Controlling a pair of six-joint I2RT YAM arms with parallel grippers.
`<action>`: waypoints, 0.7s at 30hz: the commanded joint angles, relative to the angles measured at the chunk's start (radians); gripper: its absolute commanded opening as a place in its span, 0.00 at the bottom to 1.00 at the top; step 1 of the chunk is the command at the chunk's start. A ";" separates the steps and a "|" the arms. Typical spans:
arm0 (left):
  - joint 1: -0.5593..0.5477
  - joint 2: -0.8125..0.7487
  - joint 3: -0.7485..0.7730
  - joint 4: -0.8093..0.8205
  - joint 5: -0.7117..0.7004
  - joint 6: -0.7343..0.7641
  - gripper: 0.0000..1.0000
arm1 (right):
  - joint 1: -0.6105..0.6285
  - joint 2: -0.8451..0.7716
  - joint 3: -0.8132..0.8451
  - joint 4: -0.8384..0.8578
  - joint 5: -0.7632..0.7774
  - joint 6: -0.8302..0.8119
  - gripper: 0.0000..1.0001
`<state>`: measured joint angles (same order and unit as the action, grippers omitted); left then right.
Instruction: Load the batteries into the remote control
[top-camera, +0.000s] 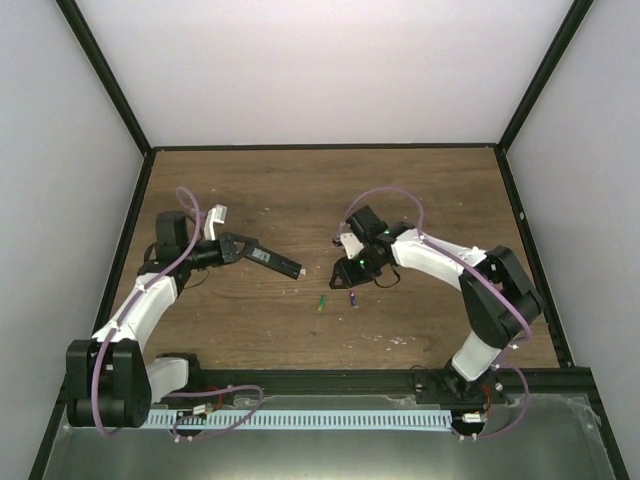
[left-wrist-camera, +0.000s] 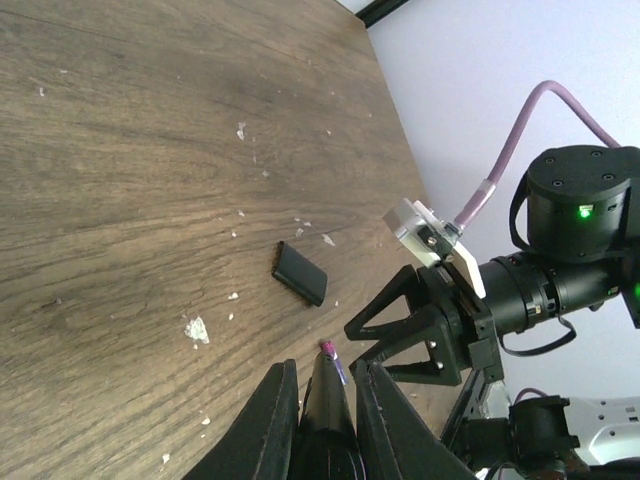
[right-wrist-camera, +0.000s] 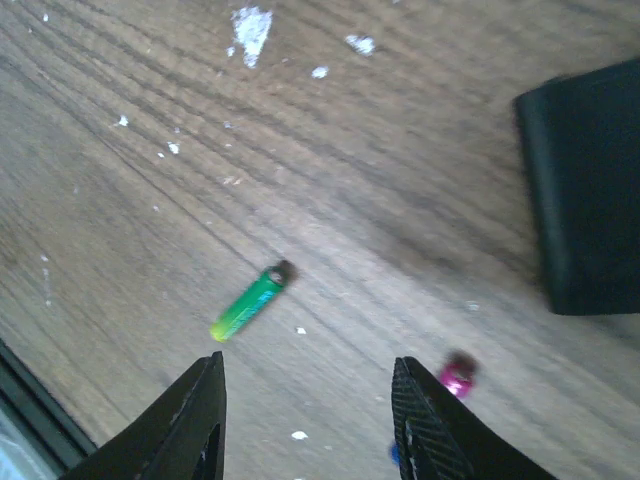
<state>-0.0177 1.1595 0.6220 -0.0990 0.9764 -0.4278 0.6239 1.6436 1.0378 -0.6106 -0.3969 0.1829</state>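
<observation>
The remote control (top-camera: 272, 259), a slim black bar, is held level above the table with my left gripper (top-camera: 237, 248) shut on its near end; in the left wrist view it sticks out between the fingers (left-wrist-camera: 268, 425). The green battery (top-camera: 320, 303) and the purple battery (top-camera: 353, 299) lie on the wood between the arms. My right gripper (top-camera: 351, 270) hovers just above them, open and empty. In the right wrist view the green battery (right-wrist-camera: 250, 303) lies ahead of the left finger, and the purple battery (right-wrist-camera: 458, 375) is partly hidden behind the right finger (right-wrist-camera: 425, 425).
A small black cover piece (right-wrist-camera: 585, 190) lies flat on the wood near the right gripper, also seen as the cover piece (left-wrist-camera: 300, 273) from the left wrist. White crumbs (left-wrist-camera: 196, 328) speckle the table. Black frame rails (top-camera: 330, 147) border it.
</observation>
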 joint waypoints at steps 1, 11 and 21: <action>-0.002 -0.032 -0.027 -0.021 -0.006 0.027 0.00 | 0.060 0.052 0.080 -0.054 -0.033 0.155 0.38; -0.002 -0.096 -0.034 -0.043 -0.008 0.034 0.00 | 0.130 0.143 0.128 -0.110 0.056 0.221 0.38; -0.002 -0.118 -0.031 -0.059 0.002 0.031 0.00 | 0.204 0.270 0.282 -0.190 0.113 0.230 0.38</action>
<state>-0.0174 1.0622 0.5846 -0.1520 0.9695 -0.4118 0.7937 1.8652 1.2507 -0.7372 -0.3275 0.4049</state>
